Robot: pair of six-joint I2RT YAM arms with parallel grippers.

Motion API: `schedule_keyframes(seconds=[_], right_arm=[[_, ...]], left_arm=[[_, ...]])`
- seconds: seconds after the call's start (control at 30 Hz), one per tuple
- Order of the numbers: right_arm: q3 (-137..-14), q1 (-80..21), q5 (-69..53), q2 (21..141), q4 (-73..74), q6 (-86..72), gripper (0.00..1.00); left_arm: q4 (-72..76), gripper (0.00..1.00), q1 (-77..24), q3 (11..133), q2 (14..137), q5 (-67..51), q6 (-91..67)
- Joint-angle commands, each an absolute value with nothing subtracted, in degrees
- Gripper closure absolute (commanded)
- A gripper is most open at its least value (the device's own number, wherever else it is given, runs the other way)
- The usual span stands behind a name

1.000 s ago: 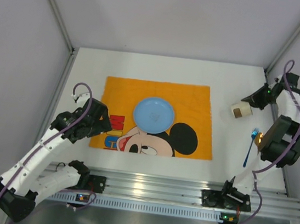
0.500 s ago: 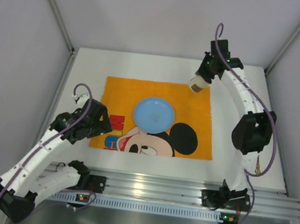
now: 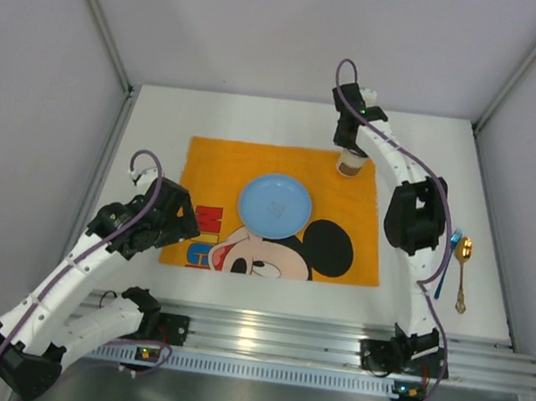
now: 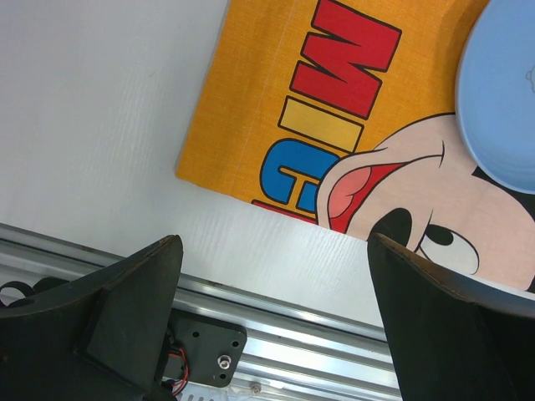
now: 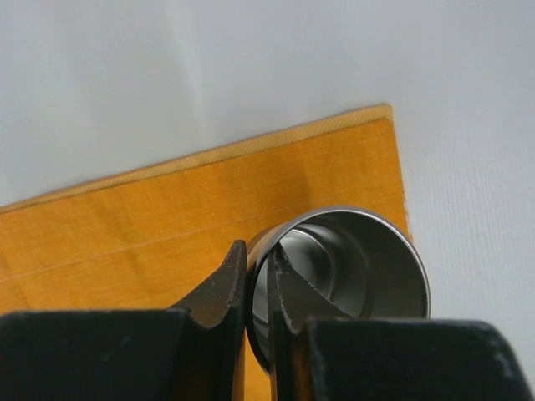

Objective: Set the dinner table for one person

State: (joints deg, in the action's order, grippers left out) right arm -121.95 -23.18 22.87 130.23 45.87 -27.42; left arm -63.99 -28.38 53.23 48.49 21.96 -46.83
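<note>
The white dinner table (image 3: 160,117) carries an orange Mickey Mouse placemat (image 3: 213,164) with a light blue plate (image 3: 275,204) at its middle. My right gripper (image 3: 353,150) is shut on the rim of a steel cup (image 3: 352,164), one finger inside and one outside, at the placemat's far right corner. The right wrist view shows the cup (image 5: 368,267) upright over the mat corner (image 5: 167,225). My left gripper (image 3: 179,218) is open and empty over the placemat's near left corner (image 4: 276,125). A gold spoon (image 3: 461,271) and a blue fork (image 3: 449,259) lie at the right.
The metal rail (image 3: 260,336) runs along the near table edge and shows below the left fingers (image 4: 125,309). Grey walls with frame posts (image 3: 95,10) enclose the table. The right arm's elbow (image 3: 414,215) hangs over the table right of the placemat.
My right arm has swung left carrying the cup from the table's right side to the placemat's far right corner and lowered it. The spoon and fork are now uncovered. The left arm has stayed.
</note>
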Motion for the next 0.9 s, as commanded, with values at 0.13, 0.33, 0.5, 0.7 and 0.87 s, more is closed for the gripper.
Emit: schedule_keyframes(seconds=[0.13,0.33,0.5,0.7,0.87], right_arm=[[-120.50,-23.99,28.48,130.69,43.42,-24.88,0.97],[-115.76,-24.34,22.16,130.17,40.08,-23.82,0.57],[-111.98,-24.43,19.87,128.41,38.58,-24.61,0.52],[-110.57,-24.52,20.13,122.18,38.50,-23.39,0.23],[-109.78,-24.96,19.95,114.09,40.59,-22.06,0.00]], left_arm=[[-63.63,0.03,-28.21,53.09,47.72,22.59,-47.11],[-63.28,0.03,-28.13,53.00,48.25,22.15,-46.76],[-63.28,0.03,-28.04,53.00,48.52,22.06,-46.58],[-63.19,0.03,-28.12,52.91,47.99,21.88,-46.58],[-63.19,0.02,-28.12,53.00,47.90,21.71,-46.41]])
